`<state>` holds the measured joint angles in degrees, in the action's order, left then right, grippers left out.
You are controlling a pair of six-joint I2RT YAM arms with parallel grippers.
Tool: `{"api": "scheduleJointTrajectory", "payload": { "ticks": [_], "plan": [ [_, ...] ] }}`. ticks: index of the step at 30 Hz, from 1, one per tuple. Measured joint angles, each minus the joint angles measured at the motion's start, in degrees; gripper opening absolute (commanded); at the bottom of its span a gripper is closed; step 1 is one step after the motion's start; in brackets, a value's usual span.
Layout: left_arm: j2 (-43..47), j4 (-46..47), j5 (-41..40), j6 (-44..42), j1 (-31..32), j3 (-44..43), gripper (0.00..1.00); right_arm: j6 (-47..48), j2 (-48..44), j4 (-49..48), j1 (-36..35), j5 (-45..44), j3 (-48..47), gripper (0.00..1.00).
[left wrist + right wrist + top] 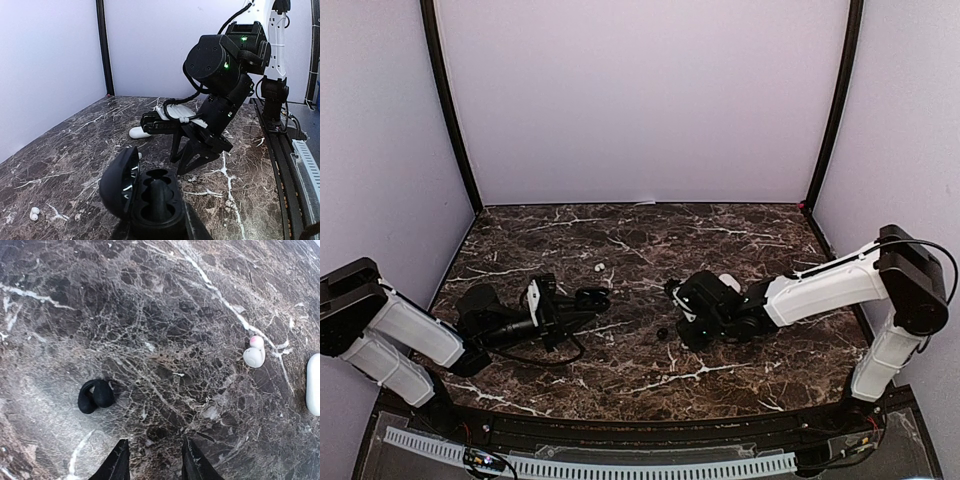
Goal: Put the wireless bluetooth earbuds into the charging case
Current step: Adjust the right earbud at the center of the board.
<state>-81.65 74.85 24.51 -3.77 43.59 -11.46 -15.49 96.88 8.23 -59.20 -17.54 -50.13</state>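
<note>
Black earbud (pixel 95 396), lower left — tiny, glossy, prob. slippery; pinch its body. R gripper (pixel 152 460) spread, empty; L gripper (pixel 578 300) clamps case (pixel 155 197).

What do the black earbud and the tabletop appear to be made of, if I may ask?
Black earbud: probably plastic, fairly glossy, with soft highlights on its rounded shell. Tabletop: dark marble or marble-look laminate, polished; white veining, faint sheen.

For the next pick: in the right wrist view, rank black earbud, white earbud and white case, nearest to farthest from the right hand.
1. black earbud, left of the right hand.
2. white earbud, upper right.
3. white case, right edge.
</note>
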Motion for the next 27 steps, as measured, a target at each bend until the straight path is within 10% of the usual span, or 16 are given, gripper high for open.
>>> {"api": "scheduleJointTrajectory", "payload": {
  "ticks": [17,27],
  "plan": [
    [1.16,-1.09,-0.13,0.0,0.0,0.07,0.13,-0.61,-2.75,-1.92,-3.58,7.43,-0.63,0.3],
    [1.16,-1.31,-0.61,0.0,0.0,0.07,0.13,-2.84,2.4,-8.33,-3.93,14.32,-2.36,0.0]
  ]
}}
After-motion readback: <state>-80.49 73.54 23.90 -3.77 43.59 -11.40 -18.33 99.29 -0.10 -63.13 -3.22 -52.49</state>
